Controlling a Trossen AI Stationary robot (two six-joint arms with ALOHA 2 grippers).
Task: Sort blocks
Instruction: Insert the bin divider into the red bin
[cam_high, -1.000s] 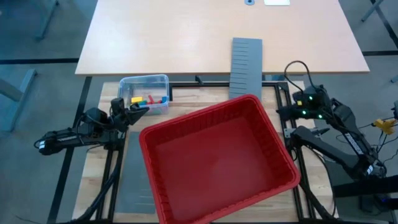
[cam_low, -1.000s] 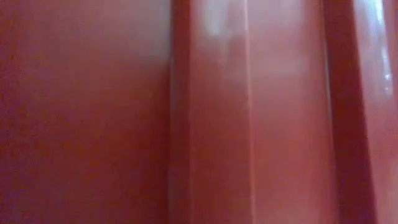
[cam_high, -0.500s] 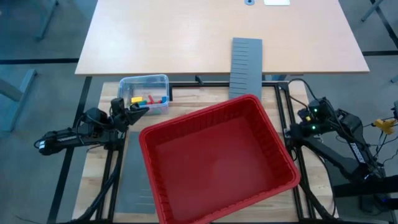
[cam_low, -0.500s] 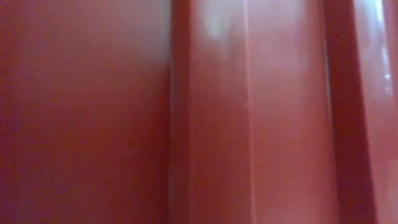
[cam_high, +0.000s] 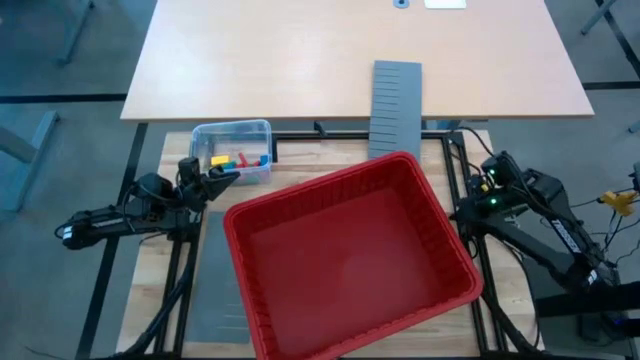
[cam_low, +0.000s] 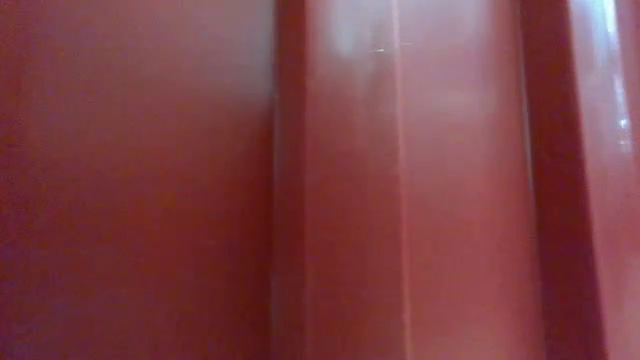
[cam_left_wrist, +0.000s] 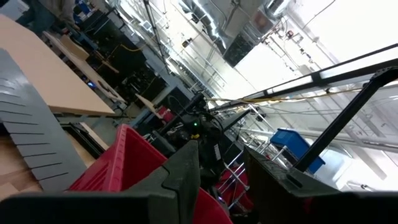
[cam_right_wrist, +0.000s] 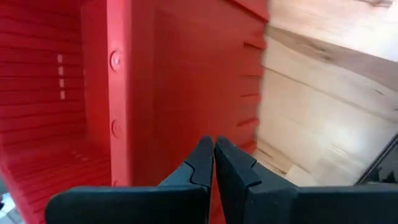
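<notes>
The left gripper (cam_high: 222, 177), fingers slightly apart and holding nothing, rests beside a clear tub (cam_high: 232, 132) containing the blocks (cam_high: 238, 159). Centre: red bin (cam_high: 260, 225). The right gripper (cam_right_wrist: 214, 148), fingers pressed together, points at the bin's outer wall.

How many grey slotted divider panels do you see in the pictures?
2. One grey divider panel lies across the far table's edge, beyond the red bin. A second panel lies flat at the bin's left side, partly under it. Others may be hidden under the bin.
</notes>
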